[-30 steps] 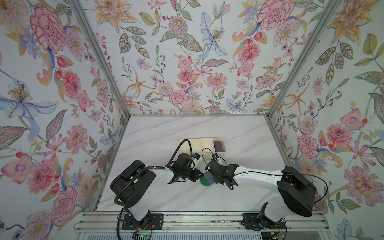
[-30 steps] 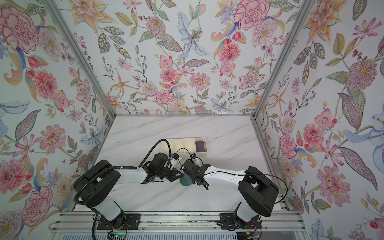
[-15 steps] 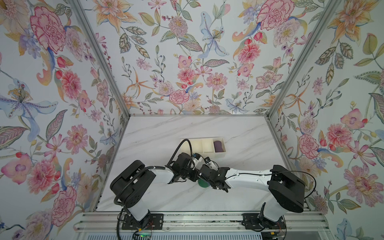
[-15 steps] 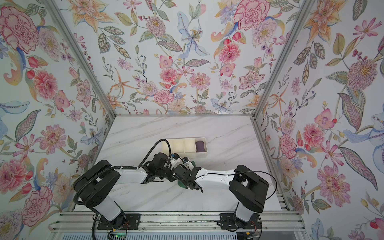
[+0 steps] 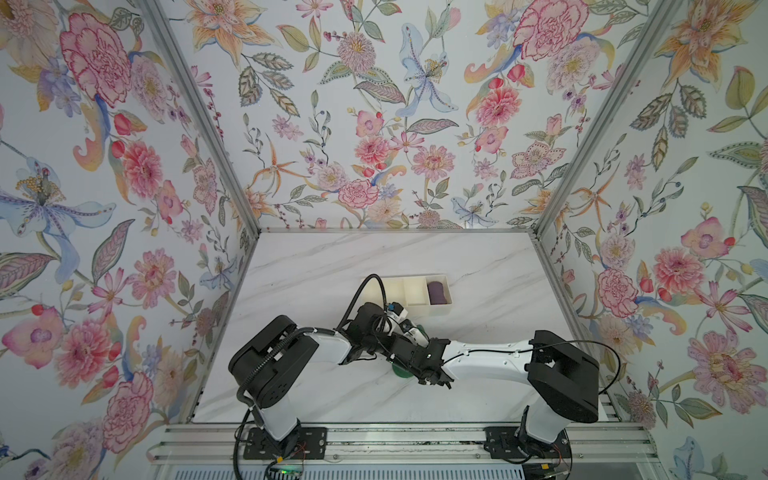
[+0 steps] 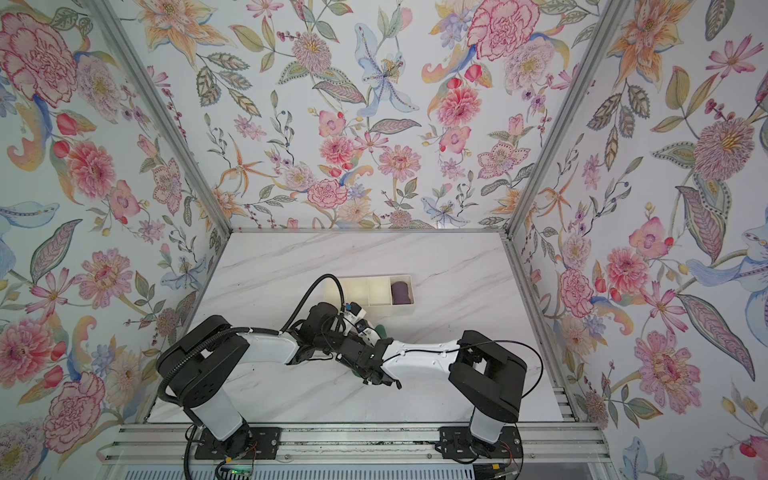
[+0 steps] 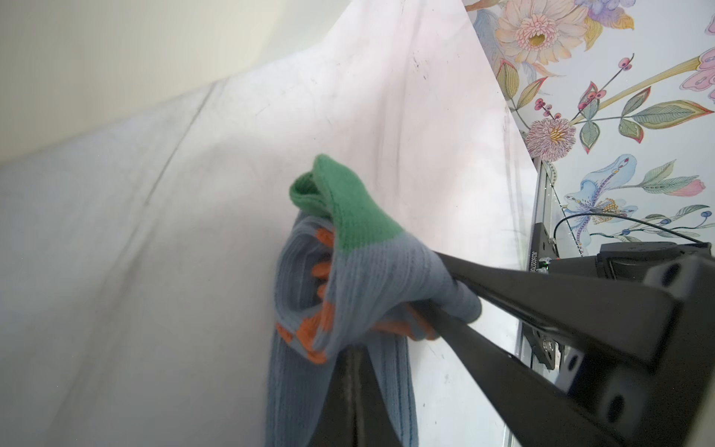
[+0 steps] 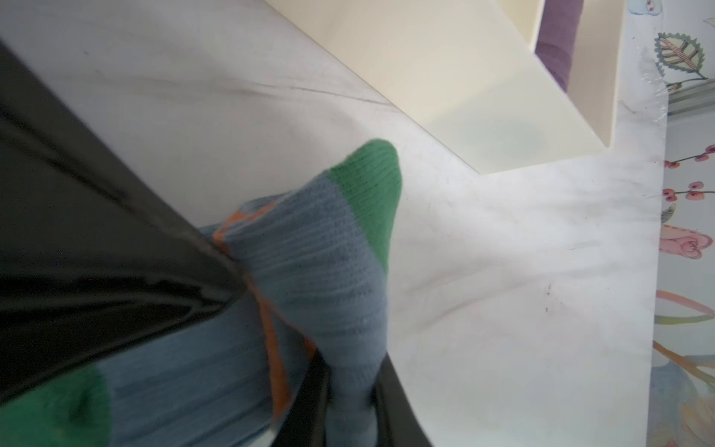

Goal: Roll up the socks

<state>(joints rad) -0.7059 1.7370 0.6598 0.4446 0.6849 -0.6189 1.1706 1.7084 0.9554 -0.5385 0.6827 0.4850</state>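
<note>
The socks (image 7: 363, 271) are blue-grey and ribbed, with a green toe and orange stripes, bunched just above the marble table. My right gripper (image 8: 348, 391) is shut on a blue-grey fold of them, and its black fingers (image 7: 514, 302) reach in from the side in the left wrist view. My left gripper (image 7: 358, 371) has its fingers pressed together, with sock fabric hanging on both sides and the tips hidden in it. In both top views the two grippers (image 5: 411, 334) (image 5: 401, 353) overlap at the table's front middle. Only green bits of the socks (image 5: 401, 372) (image 6: 380, 331) show there.
A cream tray (image 5: 409, 291) with three compartments stands just behind the grippers, seen close in the right wrist view as the tray (image 8: 464, 96). A dark purple rolled bundle (image 5: 436, 292) (image 8: 557, 42) lies in its right compartment. Floral walls enclose the table on three sides.
My right arm has pushed left, bringing its gripper over against the left gripper. The green of the socks between them is now mostly covered. The left arm has barely moved.
</note>
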